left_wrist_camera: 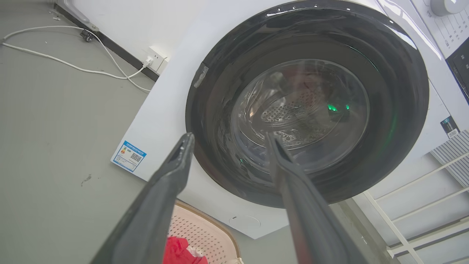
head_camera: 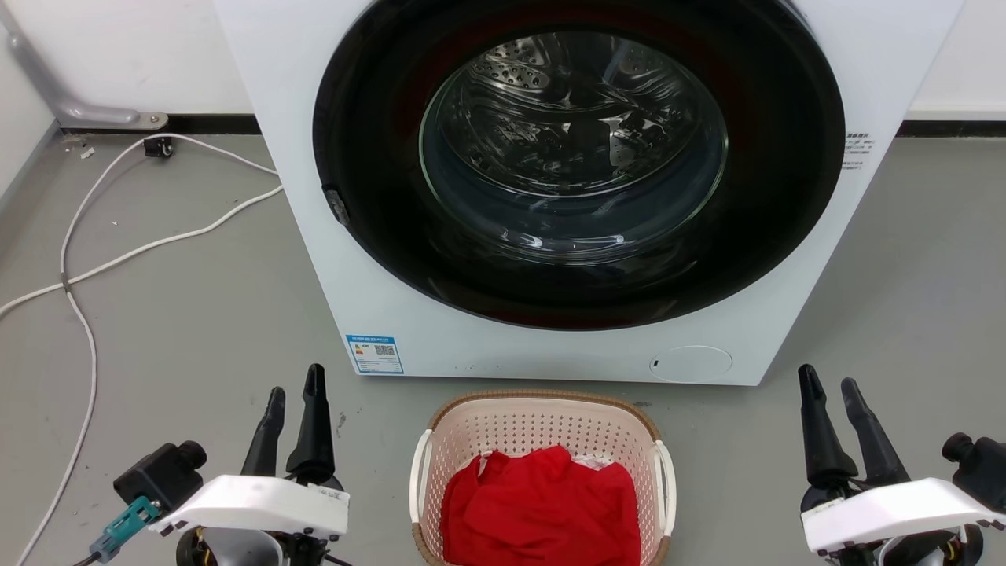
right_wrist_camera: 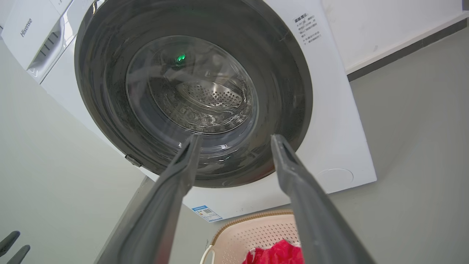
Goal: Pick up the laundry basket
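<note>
Fingers point(head_camera: 313, 424) of my left gripper point(head_camera: 295, 385) stand parted with nothing between them; same for my right gripper point(head_camera: 827, 379), jaws apart and empty. Both sets point ahead at the washing machine point(head_camera: 314, 259). Laundry basket point(head_camera: 542, 428) sits on the floor point(head_camera: 196, 338) between the two grippers, inboard of each, clear of all four fingers, its far rim about level with my fingertips. Perforated plastic walls: I judge it light, with some flex in the sides, and the woven-look rim as the stiffer part. Red cloth point(head_camera: 542, 503) heaped inside is soft and should add little weight, though it could slide if the basket tips. Best holds look to be the white side handles, the left handle point(head_camera: 418, 472) facing my left fingers and the right handle point(head_camera: 666, 479) facing my right. Smooth plastic, so probably slippery; close well onto each and lift both sides evenly. Bare floor lies between each gripper and its handle, open room for coming inward. Beyond the far rim the machine's white front stands close, so little room ahead of the fingertips; up or back toward me looks safer. White cable point(head_camera: 86, 267) trails outboard of my left fingers, well apart from the basket.
</note>
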Tool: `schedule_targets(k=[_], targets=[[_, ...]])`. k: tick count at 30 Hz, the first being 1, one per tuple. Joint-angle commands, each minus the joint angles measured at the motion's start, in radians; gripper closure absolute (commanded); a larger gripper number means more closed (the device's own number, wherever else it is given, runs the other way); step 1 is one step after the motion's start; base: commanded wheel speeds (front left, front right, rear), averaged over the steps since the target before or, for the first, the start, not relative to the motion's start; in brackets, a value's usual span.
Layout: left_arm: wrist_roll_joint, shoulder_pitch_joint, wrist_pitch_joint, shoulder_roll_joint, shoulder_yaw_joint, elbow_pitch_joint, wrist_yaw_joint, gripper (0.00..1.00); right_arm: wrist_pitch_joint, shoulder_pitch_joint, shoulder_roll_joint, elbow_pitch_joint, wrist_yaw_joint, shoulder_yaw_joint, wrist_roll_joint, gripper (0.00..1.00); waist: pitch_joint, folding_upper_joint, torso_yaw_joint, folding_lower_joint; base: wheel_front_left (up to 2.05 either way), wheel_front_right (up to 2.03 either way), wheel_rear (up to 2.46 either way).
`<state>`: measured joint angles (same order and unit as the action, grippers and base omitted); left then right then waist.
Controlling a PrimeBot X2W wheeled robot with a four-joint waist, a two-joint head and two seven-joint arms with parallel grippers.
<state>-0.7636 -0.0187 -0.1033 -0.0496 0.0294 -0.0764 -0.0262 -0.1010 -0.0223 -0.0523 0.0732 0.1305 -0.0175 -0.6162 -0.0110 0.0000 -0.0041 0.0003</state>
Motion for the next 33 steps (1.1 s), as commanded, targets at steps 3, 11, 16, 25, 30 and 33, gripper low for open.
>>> schedule_targets(k=[3, 11, 16, 25, 30, 33], targets=[[0.057, 0.005, -0.017, -0.002, 0.005, 0.022, -0.003, 0.0, -0.017, -0.001, 0.0, -0.025, 0.0, 0.007, 0.064, 0.0, 0.0, 0.0, 0.0, -0.0001, 0.0, 0.0, 0.0], [0.147, 0.021, -0.038, -0.002, 0.011, 0.03, 0.001, 0.0, -0.04, -0.016, 0.0, -0.043, 0.0, 0.014, 0.169, 0.0, -0.001, 0.0, 0.0, -0.0001, 0.0, 0.0, 0.0], [0.199, 0.026, -0.052, -0.002, 0.012, 0.028, 0.004, 0.0, -0.053, -0.025, 0.001, -0.051, 0.0, 0.018, 0.231, 0.0, -0.001, 0.0, 0.002, -0.0001, 0.0, 0.0, 0.0], [0.277, 0.038, -0.071, -0.001, 0.015, 0.03, 0.011, 0.0, -0.072, -0.039, 0.001, -0.059, 0.0, 0.023, 0.322, 0.0, -0.002, 0.0, 0.001, -0.0001, 0.0, 0.0, 0.0], [0.35, 0.048, -0.09, -0.001, 0.022, 0.028, 0.021, 0.0, -0.091, -0.052, 0.001, -0.065, 0.0, 0.023, 0.408, 0.0, -0.002, 0.0, 0.001, -0.0002, 0.0, 0.0, 0.0], [0.377, 0.051, -0.097, -0.001, 0.025, 0.027, 0.026, 0.0, -0.098, -0.055, 0.002, -0.067, 0.0, 0.023, 0.438, 0.0, -0.002, 0.0, 0.002, -0.0002, 0.0, 0.0, 0.0]])
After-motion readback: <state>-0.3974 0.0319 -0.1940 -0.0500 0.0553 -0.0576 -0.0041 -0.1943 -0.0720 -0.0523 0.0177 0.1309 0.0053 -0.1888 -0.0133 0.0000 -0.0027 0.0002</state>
